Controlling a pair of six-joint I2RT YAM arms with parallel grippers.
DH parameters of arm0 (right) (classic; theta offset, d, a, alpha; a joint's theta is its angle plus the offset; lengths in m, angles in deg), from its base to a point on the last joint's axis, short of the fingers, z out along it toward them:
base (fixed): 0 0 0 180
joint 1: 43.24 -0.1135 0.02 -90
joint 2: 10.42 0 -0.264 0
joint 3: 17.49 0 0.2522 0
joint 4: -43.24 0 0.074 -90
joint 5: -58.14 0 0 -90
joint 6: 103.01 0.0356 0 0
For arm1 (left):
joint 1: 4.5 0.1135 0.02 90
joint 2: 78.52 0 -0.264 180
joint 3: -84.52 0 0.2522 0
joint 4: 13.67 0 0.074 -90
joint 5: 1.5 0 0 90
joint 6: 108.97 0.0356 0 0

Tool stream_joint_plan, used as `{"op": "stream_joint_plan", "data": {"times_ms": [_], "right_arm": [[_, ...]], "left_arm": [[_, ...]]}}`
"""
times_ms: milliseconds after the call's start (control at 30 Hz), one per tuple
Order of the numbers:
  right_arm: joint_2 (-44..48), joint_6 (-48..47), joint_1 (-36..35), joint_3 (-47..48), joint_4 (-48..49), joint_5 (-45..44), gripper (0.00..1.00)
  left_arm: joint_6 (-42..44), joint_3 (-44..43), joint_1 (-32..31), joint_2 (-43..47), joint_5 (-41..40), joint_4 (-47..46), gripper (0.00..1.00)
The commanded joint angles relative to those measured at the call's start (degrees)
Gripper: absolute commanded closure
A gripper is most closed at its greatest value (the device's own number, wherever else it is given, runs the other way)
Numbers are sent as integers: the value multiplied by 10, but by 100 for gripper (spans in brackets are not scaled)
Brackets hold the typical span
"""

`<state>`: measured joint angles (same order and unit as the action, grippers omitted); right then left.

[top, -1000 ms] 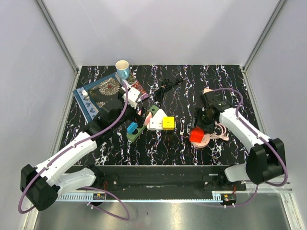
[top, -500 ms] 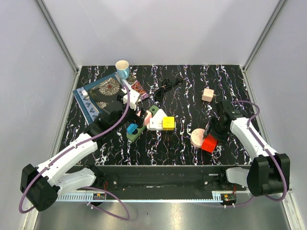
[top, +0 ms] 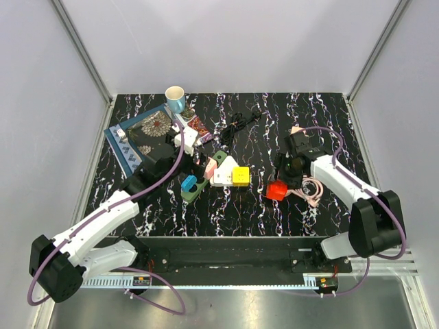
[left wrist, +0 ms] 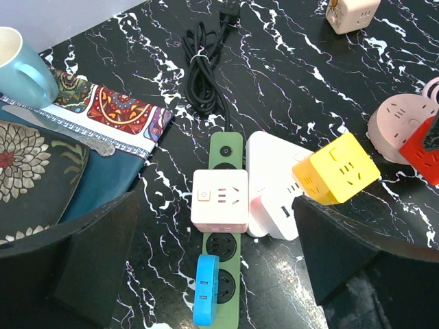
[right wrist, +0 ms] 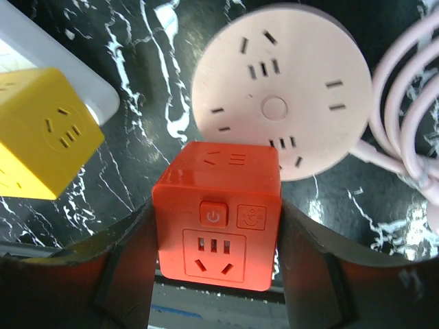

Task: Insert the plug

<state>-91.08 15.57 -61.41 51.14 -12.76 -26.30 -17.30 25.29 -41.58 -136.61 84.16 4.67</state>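
The pin side of the red cube plug faces away from every camera, so its prongs cannot be seen; only its top and a face with a button and socket holes show. The right gripper is clenched on it, one finger on each side; the cube is just beside the round pink socket, overlapping its edge in the right wrist view, and whether the two touch cannot be told. From above, the right wrist hides that socket almost wholly; only loops of its pink cord stick out. The beige cube is cut by the top edge of the left wrist view and half hidden behind the right arm from above; the blue cup and the dark plate are cut off at the left.

The left gripper is released, spread wide with nothing between its fingers, above the green power strip.

Cubes number four: red, yellow, pinkish-white and beige; the pinkish-white one sits on the green strip. There is one blue plug, in that strip's near end. Socket bases number three: green strip, white block and the round pink one. There is one coil of black cable, one cup, one plate, one patterned cloth and one piece of cutlery.
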Motion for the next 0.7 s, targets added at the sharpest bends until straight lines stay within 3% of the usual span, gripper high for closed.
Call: {"op": "stream_joint_plan", "data": {"times_ms": [0,267,467,667], "right_arm": [[-7,-60,-9,30,34,2,100],[48,-221,-3,50,-19,2,100],[57,-277,21,71,-24,-10,100],[62,-301,53,44,29,17,100]], "left_arm": [[8,0,8,16,-14,-35,1],[17,-15,12,36,-16,-15,1],[31,-30,13,70,-16,17,1],[33,-17,13,94,-25,16,1]]}}
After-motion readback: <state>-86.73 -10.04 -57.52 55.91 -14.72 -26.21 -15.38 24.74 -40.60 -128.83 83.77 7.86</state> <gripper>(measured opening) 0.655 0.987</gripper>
